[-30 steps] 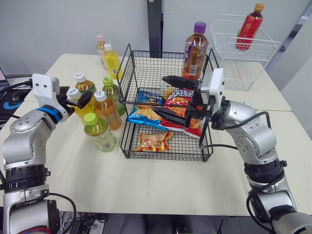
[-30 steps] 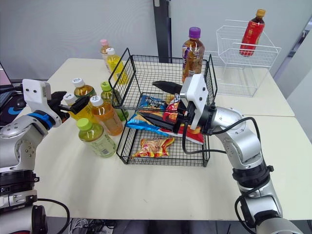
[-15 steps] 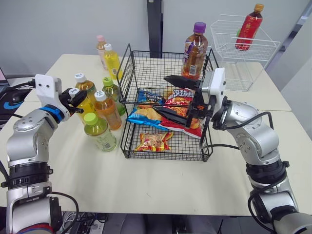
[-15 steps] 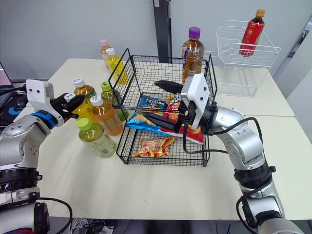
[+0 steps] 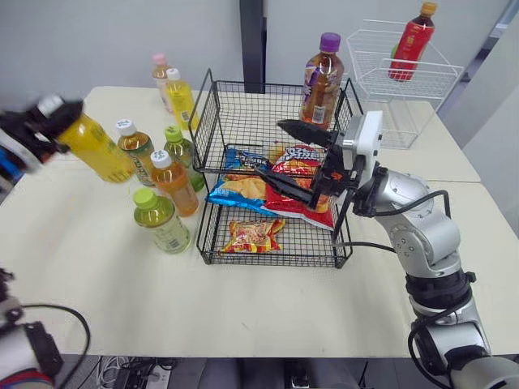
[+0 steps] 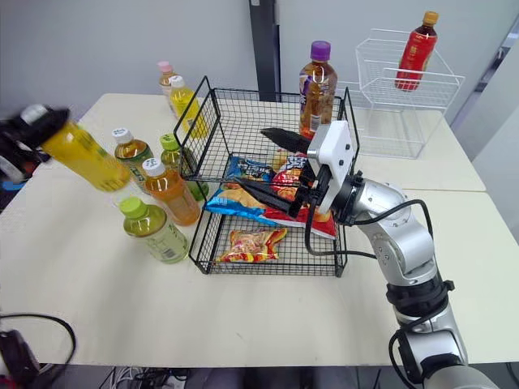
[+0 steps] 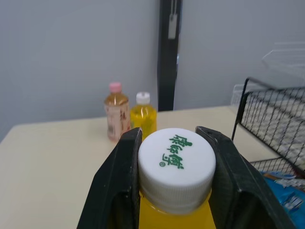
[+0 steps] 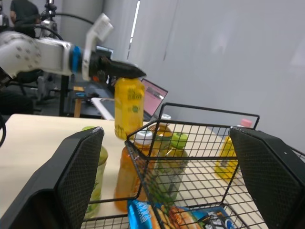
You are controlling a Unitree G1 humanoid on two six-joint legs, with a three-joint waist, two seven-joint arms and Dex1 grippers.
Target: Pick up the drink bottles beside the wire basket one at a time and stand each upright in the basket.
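My left gripper is shut on the white cap of a yellow drink bottle. It holds the bottle tilted in the air, left of the bottle group. The black two-tier wire basket stands mid-table with snack packs on its lower tier. My right gripper hangs open over the basket's right side, holding nothing. Beside the basket stand an amber bottle, a green-capped bottle, an orange bottle and a pale green bottle. The right wrist view shows the lifted bottle beyond the basket rim.
A pink-capped bottle and a yellow bottle stand at the back left. A purple-capped bottle stands in the basket's upper tier. A white wire basket at the back right holds a red bottle. Bare table lies in front.
My left gripper shut on the yellow bottle's cap, then lifted it up and away to the left, out of the group. The right arm has hardly moved.
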